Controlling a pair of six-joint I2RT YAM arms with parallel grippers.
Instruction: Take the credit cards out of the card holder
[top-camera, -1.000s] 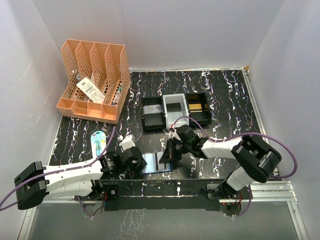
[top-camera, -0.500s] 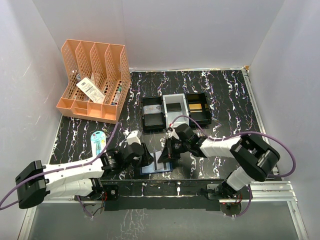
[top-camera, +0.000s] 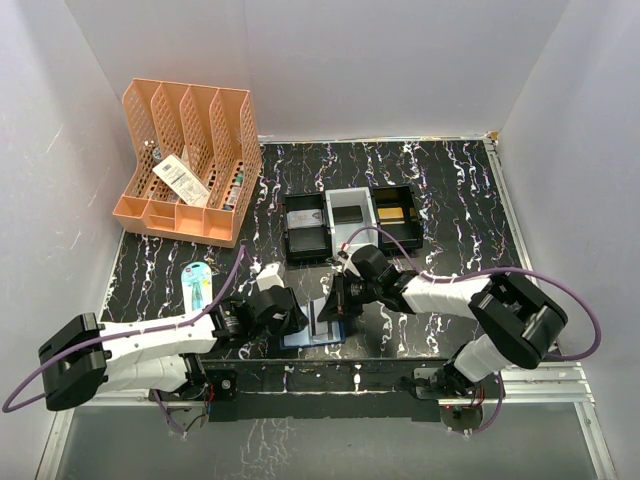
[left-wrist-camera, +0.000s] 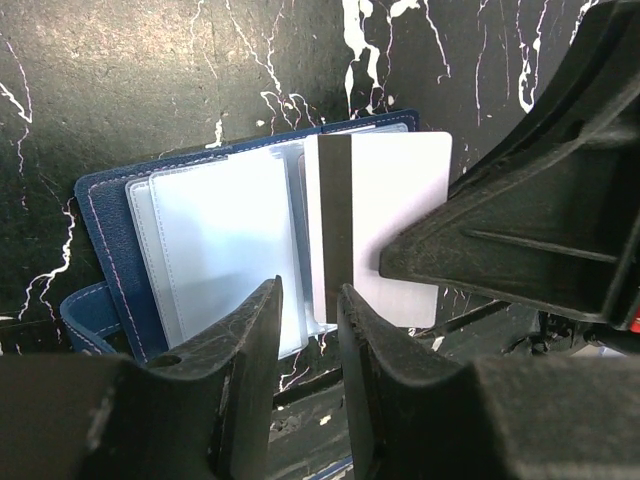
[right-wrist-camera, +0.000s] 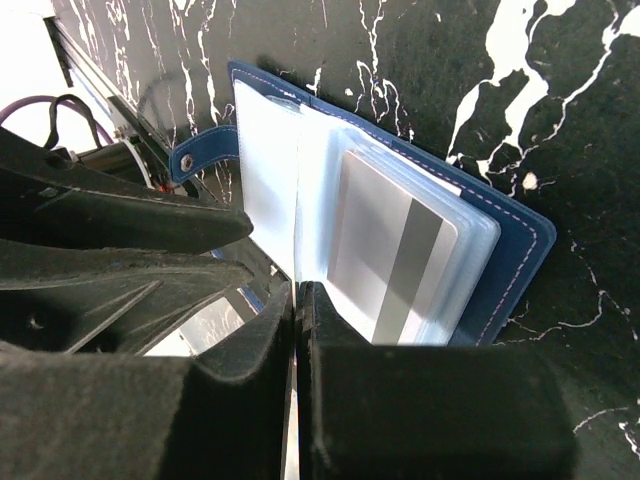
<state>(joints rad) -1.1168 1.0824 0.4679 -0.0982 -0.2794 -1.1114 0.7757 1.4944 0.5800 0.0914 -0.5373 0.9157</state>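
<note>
The navy card holder (top-camera: 299, 337) (left-wrist-camera: 100, 235) (right-wrist-camera: 512, 268) lies open near the table's front edge, its clear sleeves fanned. A pale credit card (left-wrist-camera: 385, 195) (right-wrist-camera: 395, 255) with a dark stripe lies on the right-hand sleeves. My right gripper (top-camera: 335, 304) (right-wrist-camera: 297, 288) is shut, and a second white card with a dark stripe stands edge-on between its fingers. In the left wrist view one of its fingers (left-wrist-camera: 520, 220) covers part of the card's right edge. My left gripper (top-camera: 293, 318) (left-wrist-camera: 308, 292) hovers at the holder's near edge, its jaws a narrow gap apart with nothing visibly pinched.
Three small trays, black (top-camera: 305, 230), grey (top-camera: 348, 215) and black (top-camera: 396, 215), stand behind the holder. An orange file organiser (top-camera: 185, 160) fills the far left corner. A pale blue case (top-camera: 198, 282) lies behind my left arm. The table's front rail runs just below the holder.
My left gripper has moved right, up to the card holder, and its jaws have parted slightly. The right gripper stays shut at the holder's sleeves, barely shifted.
</note>
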